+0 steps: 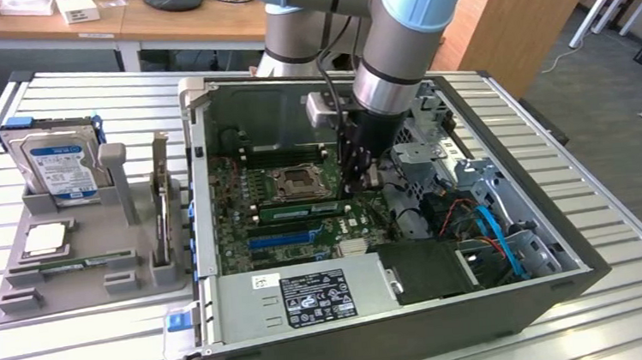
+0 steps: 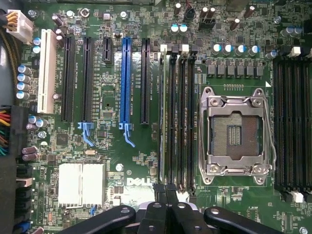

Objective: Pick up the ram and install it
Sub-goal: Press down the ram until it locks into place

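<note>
Now, exterior view: gripper [image 1: 358, 180] lowered beside CPU socket [image 1: 294, 181], just above ram [image 1: 299, 211] seated in its slot. Wrist view: fingers [image 2: 159, 197] closed, empty, at ram [image 2: 165, 117] end; installation apparently done.

The ram [image 1: 298, 211], a thin green stick, stands on edge seemingly seated in a motherboard slot [image 1: 301, 218] beside the CPU socket [image 1: 297, 182].
</note>
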Motion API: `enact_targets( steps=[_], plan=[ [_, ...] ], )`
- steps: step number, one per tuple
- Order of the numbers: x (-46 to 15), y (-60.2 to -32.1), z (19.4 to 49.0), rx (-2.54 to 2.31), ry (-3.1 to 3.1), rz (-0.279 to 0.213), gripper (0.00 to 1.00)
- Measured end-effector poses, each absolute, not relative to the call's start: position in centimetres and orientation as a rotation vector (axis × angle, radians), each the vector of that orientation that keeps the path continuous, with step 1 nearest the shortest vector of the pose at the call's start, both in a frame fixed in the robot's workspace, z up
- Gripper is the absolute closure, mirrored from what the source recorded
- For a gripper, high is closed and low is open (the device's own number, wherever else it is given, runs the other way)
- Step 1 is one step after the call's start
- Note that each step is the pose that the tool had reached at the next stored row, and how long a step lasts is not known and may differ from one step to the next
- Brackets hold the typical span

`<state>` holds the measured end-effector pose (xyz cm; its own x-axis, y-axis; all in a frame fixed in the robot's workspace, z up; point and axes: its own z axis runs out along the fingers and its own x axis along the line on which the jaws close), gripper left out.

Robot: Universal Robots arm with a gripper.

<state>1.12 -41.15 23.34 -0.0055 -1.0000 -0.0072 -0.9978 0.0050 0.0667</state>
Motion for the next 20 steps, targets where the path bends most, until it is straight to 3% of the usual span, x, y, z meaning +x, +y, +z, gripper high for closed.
enact_targets(
  steps=[20],
  plan=[
    [1.1, -41.09, 22.9, 2.186, -2.197, -0.081, 0.9]
  ],
)
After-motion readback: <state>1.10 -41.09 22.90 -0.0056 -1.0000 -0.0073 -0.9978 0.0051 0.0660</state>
